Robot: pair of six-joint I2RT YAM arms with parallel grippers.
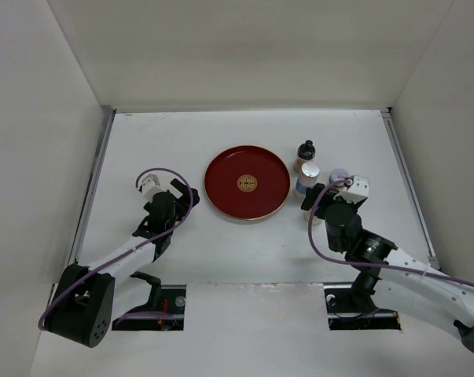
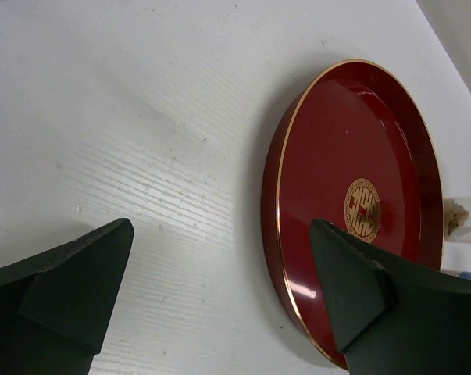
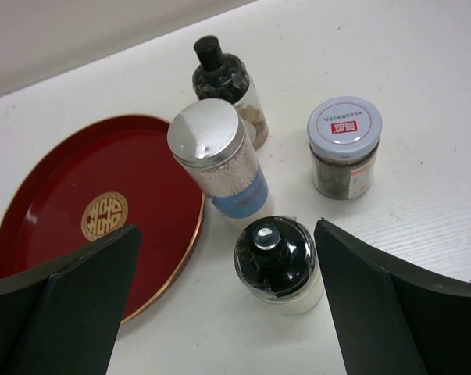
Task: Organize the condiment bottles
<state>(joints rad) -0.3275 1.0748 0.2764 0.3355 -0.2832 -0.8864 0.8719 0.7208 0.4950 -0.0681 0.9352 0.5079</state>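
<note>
Right gripper (image 3: 227,230): jaws wide apart, empty. Black-domed bottle (image 3: 278,262) below the jaws; silver-lidded bottle (image 3: 219,160) just beyond. Risk: closing off-centre likely tips the near bottle into its neighbour.

arms (image 1: 125,255): white links, black joints | cables (image 1: 310,224): purple | gripper fingers (image 3: 63,305): black, apparently matte

**White Table Boxed In by Pale Walls**

A white table (image 1: 244,251) with a faint wood grain filled the floor of the enclosure. A plain back wall (image 1: 244,47) and two side walls (image 1: 32,157) rose around it. Metal rails (image 1: 93,188) ran along both side edges. Light was even, shadows soft.
</note>
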